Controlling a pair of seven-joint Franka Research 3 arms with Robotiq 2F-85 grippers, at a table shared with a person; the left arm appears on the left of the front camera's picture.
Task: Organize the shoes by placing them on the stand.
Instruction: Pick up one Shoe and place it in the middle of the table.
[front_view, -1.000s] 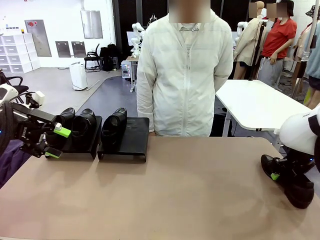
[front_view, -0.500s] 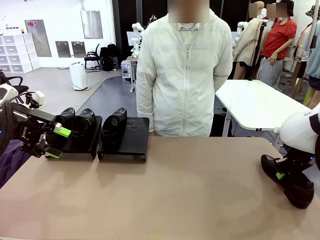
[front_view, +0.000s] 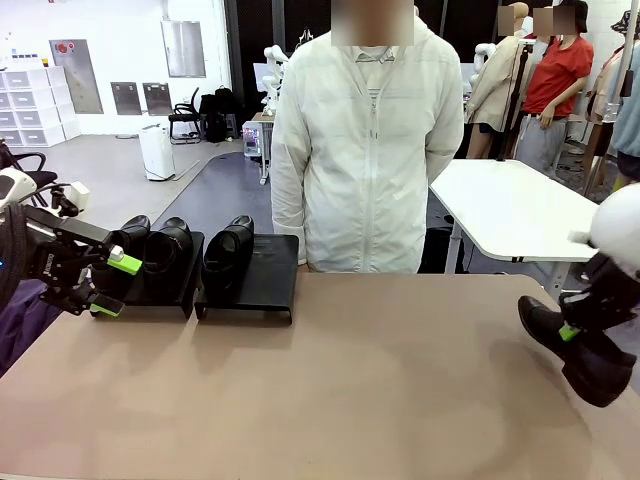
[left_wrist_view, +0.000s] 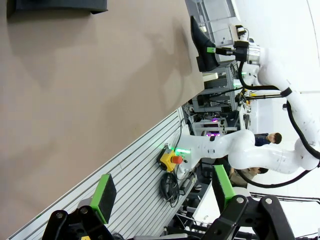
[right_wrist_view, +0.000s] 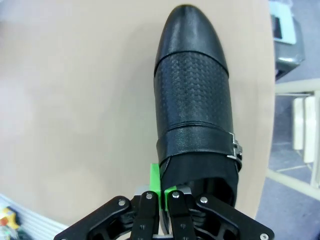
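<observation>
Three glossy black shoes sit on the low black stand (front_view: 268, 283) at the table's far left: two (front_view: 168, 246) on its left platform and one (front_view: 228, 250) on its right platform. A fourth shoe (front_view: 588, 358) (right_wrist_view: 194, 95) is at the table's right edge, lifted off the tabletop. My right gripper (front_view: 568, 332) (right_wrist_view: 162, 191) is shut on the rim of that shoe's heel opening. The same shoe (left_wrist_view: 201, 42) appears far off in the left wrist view. My left gripper (front_view: 108, 286) (left_wrist_view: 164, 192) hovers open and holds nothing, just left of the stand.
A person in a white jacket (front_view: 368, 150) stands at the table's far side, behind the stand's right end, hands out of sight. Bare brown tabletop (front_view: 380, 380) stretches between the stand and the held shoe. A white table (front_view: 510, 205) stands behind on the right.
My right gripper has closed on the shoe's heel rim. The right arm has risen slightly, lifting the shoe. The left arm has not moved.
</observation>
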